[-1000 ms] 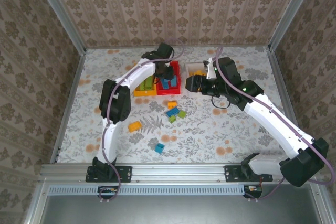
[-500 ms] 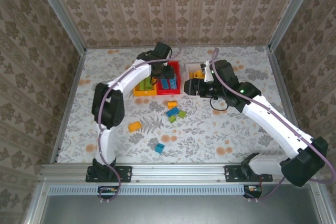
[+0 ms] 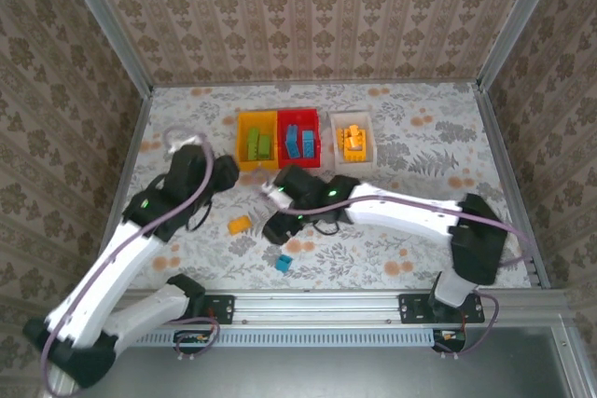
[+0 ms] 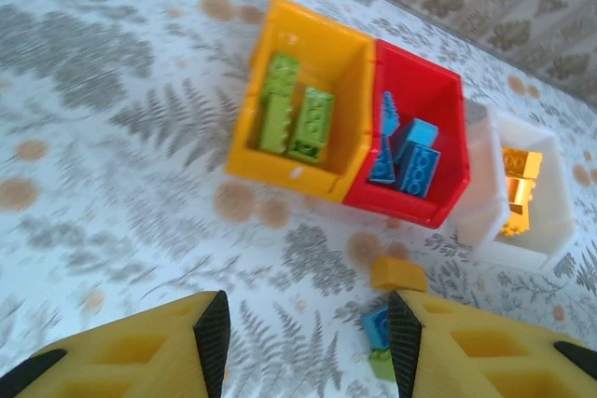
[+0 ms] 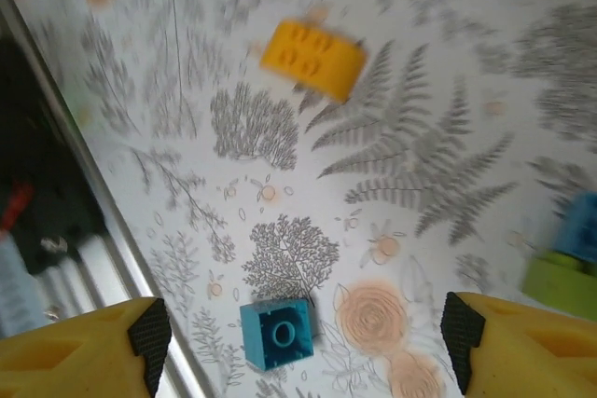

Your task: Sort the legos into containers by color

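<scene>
- Sorting looks partly done. The red bin [image 4: 422,90] holds blue legos [image 4: 410,160]. The yellow bin [image 4: 322,53], touching its left side, holds green ones. The white bin [image 4: 485,193], just to its right, holds orange ones.
- Step in hand, as I judge it: picking up a loose orange brick, which lies flat on the table in front and left of the red bin.
- The right gripper [image 5: 303,331] is still on its way to that brick with its fingers spread wide and nothing between them.
- Next move, I judge: go on left and down so the fingers straddle the brick, close on it, then carry it to the white bin.
- The left gripper [image 4: 308,337] hovers in front and left of the red bin, facing the bins. Its fingers are parted and empty.
- A loose blue brick lies well in front of the red bin, near the front rail, apart from the orange one.
- An orange piece [image 4: 398,274] sits just in front of the red bin, with a blue one and a green one beside it.
- In the way: the right arm lies across the table in front of the red bin. The left gripper is moving away to the left, clear of the way to the white bin.
</scene>
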{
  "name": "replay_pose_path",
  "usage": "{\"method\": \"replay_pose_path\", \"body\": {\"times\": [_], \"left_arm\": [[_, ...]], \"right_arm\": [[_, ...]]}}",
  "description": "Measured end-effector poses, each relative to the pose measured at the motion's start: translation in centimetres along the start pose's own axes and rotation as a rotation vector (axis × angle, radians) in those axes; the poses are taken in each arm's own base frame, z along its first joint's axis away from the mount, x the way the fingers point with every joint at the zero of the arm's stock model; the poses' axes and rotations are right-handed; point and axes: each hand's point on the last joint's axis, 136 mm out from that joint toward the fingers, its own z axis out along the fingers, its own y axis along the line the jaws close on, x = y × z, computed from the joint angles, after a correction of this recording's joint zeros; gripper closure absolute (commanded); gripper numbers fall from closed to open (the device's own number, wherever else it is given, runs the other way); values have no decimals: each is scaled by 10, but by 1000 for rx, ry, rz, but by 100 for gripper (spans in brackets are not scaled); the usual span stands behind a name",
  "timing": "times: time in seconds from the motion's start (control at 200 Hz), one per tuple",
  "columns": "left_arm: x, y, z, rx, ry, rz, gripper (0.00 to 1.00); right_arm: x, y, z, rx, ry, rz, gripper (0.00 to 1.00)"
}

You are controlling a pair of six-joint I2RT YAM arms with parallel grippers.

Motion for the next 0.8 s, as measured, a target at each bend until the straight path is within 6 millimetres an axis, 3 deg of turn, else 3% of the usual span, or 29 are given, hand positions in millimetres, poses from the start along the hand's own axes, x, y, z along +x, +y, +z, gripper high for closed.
{"method": "replay_pose_path", "body": {"times": [0.125, 0.305, 0.565, 0.8], "left_arm": [[11, 38, -36, -10, -54, -99, 46], [26, 75, -71, -25, -81, -199, 45], [47, 103, -85, -80, -45, -227, 45], [51, 109, -88, -99, -31, -221, 45]], "right_arm": [[2, 8, 44, 27, 93, -142, 16], [-12, -4, 91, 90, 153, -244, 14], [-8, -26, 134, 179, 234, -306, 12], [-38, -34, 147, 249, 201, -301, 14]]}}
